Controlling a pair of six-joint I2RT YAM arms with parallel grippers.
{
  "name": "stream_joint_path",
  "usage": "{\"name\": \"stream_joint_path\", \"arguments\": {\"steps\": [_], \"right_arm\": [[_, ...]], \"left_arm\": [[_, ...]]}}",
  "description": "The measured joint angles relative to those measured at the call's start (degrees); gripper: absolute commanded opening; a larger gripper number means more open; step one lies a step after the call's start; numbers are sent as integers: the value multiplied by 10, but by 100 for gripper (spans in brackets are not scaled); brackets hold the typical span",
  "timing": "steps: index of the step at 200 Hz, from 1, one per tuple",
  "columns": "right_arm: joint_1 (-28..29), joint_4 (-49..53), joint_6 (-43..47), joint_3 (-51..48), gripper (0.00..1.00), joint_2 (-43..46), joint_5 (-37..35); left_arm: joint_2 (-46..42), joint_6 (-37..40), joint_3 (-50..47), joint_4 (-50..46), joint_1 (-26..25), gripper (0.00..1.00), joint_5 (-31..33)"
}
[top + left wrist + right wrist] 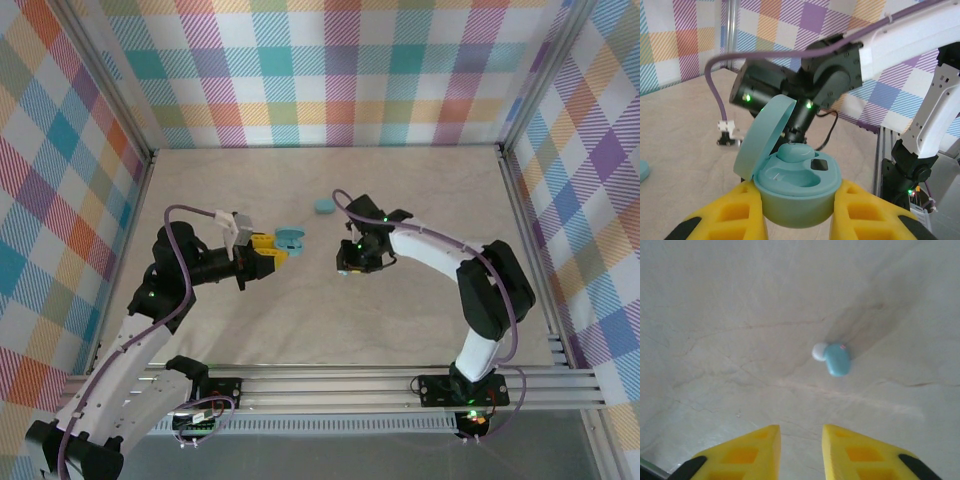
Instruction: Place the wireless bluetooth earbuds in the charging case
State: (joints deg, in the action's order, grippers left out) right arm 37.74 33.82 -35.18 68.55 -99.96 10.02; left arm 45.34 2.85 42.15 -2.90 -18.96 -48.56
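Note:
My left gripper [798,202] is shut on the light-blue charging case [799,192], holding it above the table with its lid [765,135] open. One pale-blue earbud [796,151] sits in the far slot, and the near slot [785,177] is empty. From above, the case [288,241] is just left of centre, beside the left gripper [266,250]. The right gripper [351,265] points down at the table, right of the case. In its wrist view, the right gripper [801,430] is open with nothing between its fingers. Another earbud [837,360] with a white tip lies on the table ahead of it.
A second, closed light-blue case [324,206] lies on the table behind both grippers. Plaid walls enclose the beige table [420,320] on three sides, and an aluminium rail [400,378] runs along the near edge.

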Motion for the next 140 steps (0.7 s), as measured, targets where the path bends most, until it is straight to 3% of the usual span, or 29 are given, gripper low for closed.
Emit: {"name": "stream_joint_path", "arguments": {"steps": [33,70,140], "right_arm": [[26,-61,-43,-9,15,-29,5],[23,-61,-45,10,13,-98,-11],[21,-50,-24,14,11,-101,-44]], "left_arm": [[-1,0,0,0,0,0,-1],[-2,0,0,0,0,0,-2],[-13,0,-7,-2,0,0,-1]]}}
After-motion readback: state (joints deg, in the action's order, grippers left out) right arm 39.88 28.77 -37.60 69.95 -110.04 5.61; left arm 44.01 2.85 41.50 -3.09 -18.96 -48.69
